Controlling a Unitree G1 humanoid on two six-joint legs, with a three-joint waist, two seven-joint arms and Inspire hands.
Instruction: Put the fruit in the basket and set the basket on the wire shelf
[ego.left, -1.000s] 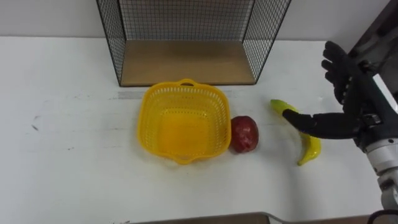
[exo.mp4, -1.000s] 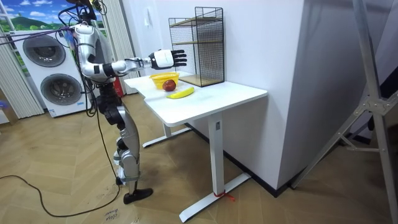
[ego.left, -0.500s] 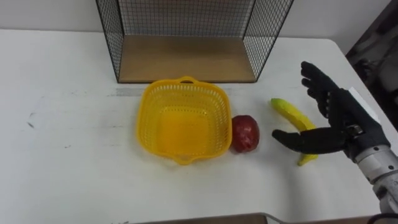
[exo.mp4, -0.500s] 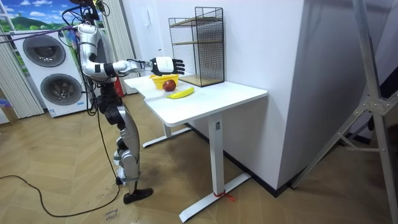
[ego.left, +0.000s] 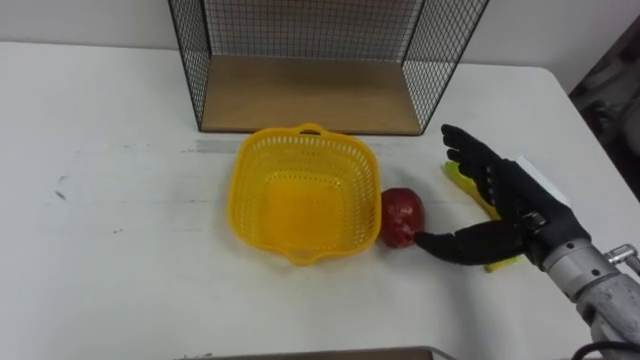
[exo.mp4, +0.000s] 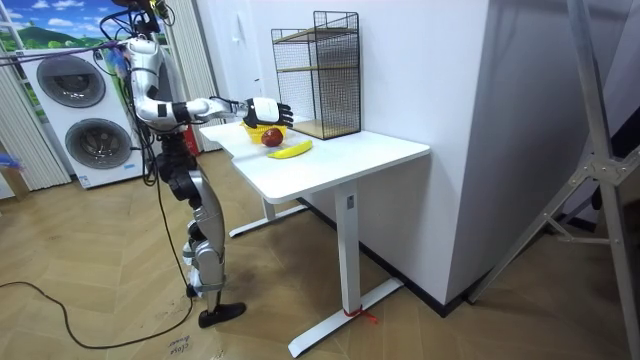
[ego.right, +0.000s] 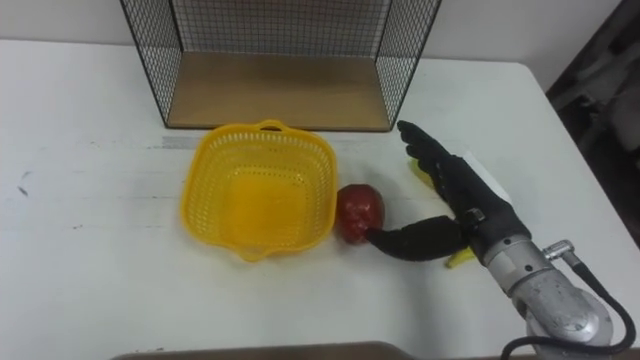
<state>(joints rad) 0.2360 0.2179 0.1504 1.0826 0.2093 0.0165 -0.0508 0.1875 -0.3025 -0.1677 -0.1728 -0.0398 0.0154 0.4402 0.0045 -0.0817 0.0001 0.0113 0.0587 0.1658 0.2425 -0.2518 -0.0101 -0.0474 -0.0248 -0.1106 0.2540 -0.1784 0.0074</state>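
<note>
So the robot's right hand (ego.left: 522, 212) is hanging low over the right part of the white tabletop (ego.left: 120, 250), fingers straight and spread, holding nothing. The thumb (ego.left: 450, 245) is stuck out to the left along the surface, and its tip looks like it's touching the near-right side of the red apple (ego.left: 402, 215), or is just about there. Can't quite call it from either eye view.

The apple sits right up against the right wall of the yellow basket (ego.left: 243, 190). The basket is empty and upright in the middle of the tabletop, handle toward the far side. The banana (ego.left: 460, 182) lies on the tabletop under the spread fingers, with bits of yellow poking out at its far end and near the wrist. No fruit is in the basket yet.

My guess at why the hand is posed like that: thumb on one side and fingers fanned above looks like a set-up for scooping the apple, the fruit nearest the basket. It'd only need a short hop left over the rim.

The wire shelf (ego.left: 310, 95) stands at the far edge, just behind the basket, with its wooden floor bare and its open side facing the robot. That makes it a handy spot to slide the basket in later.

In the room view the robot stands at the tabletop's edge, with that arm stretched out over the fruit.
</note>
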